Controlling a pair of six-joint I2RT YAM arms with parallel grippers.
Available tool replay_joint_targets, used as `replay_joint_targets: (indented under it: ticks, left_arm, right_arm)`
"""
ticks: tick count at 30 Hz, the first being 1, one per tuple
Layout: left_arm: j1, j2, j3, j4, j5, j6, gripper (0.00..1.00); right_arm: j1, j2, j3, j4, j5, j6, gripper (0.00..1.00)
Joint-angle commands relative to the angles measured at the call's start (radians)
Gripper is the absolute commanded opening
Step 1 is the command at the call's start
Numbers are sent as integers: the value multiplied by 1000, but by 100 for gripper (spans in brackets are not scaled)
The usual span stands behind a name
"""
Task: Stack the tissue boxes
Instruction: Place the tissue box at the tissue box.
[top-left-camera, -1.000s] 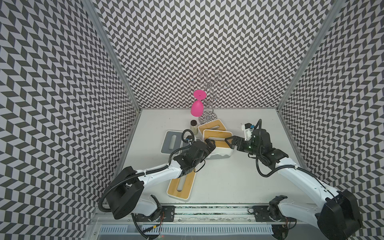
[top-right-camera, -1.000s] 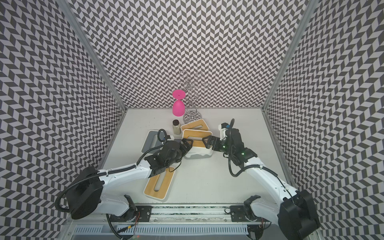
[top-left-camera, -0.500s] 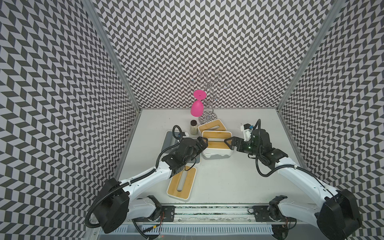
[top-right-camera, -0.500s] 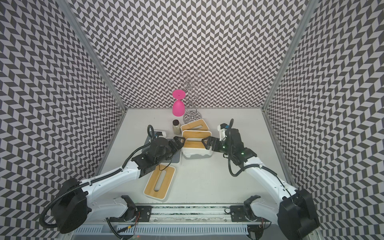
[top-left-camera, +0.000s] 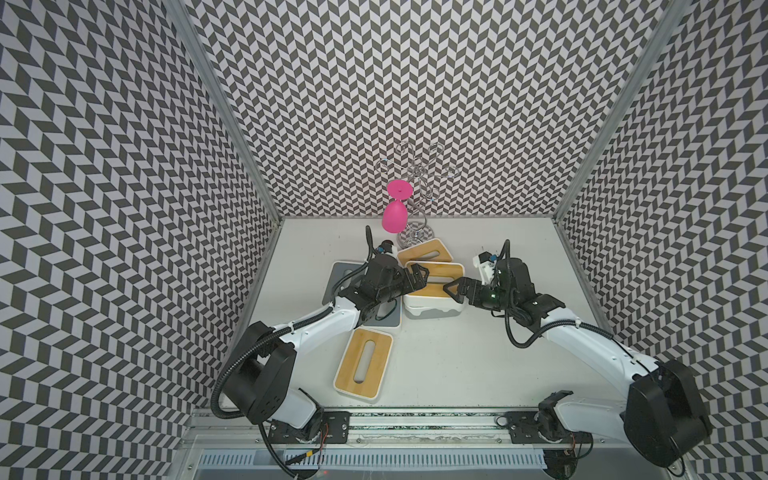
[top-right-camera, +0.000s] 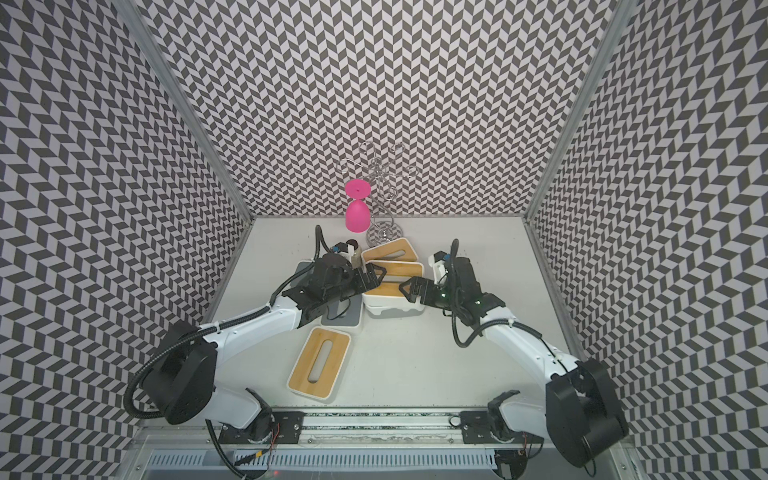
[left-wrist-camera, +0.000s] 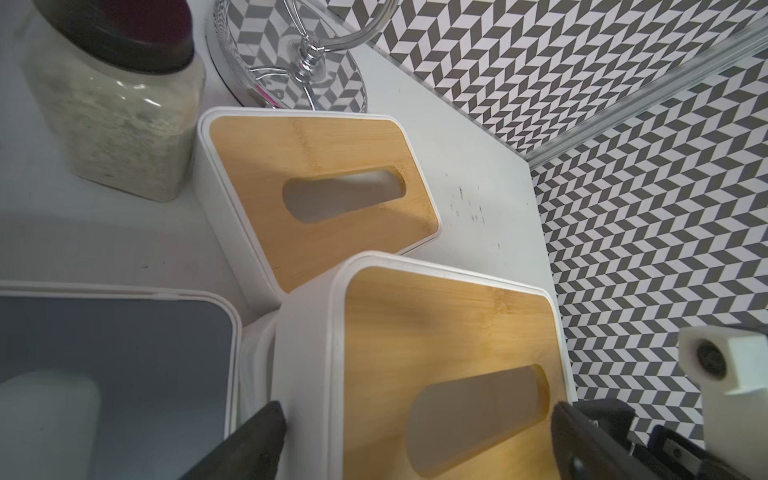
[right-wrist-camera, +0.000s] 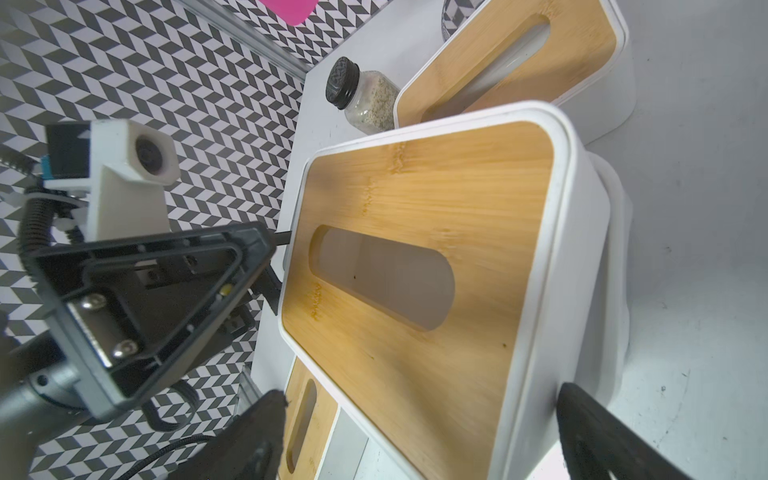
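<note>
Bamboo-lidded tissue box (top-left-camera: 435, 272) sits mid-table on top of a white box (top-left-camera: 432, 311). The lower one shows past its edge in the right wrist view, so the pile looks not quite square. How many boxes lie under it, cannot tell.

Left gripper (top-left-camera: 414, 278) and right gripper (top-left-camera: 453, 291) face each other across it, one at each short end. Both are spread wide and hold nothing. In the wrist views each pair of fingers straddles the box's width. Contact with its walls: cannot tell.

Step in hand, my reading: seating or squaring this top box.

Four boxes lie unstacked:
- back bamboo box (top-left-camera: 424, 250), just behind the pile
- front bamboo box (top-left-camera: 363, 365), near the table's front edge
- two grey-lidded boxes (top-left-camera: 341, 280), partly under the left arm

The next move likely calls for one arm to back off and take a loose box by its long sides, kept level. Jar (left-wrist-camera: 120, 116) and pink goblet (top-left-camera: 394, 216) stand close behind the pile and need a wide berth.
</note>
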Motion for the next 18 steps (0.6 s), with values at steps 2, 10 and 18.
replay_joint_targets:
  ticks: [2,10,18]
  left_arm:
    - [-34,0,32,31,19,45,99]
    - [-62,-7,29,22,-12,34,99]
    - [-73,-36,-7,40,-45,3,99]
  right_arm:
    - [-5,21,56,78,-29,13,99]
    - [-6,64,104,94,-26,13,99]
    - [-12,124,162,85,-41,-11,99]
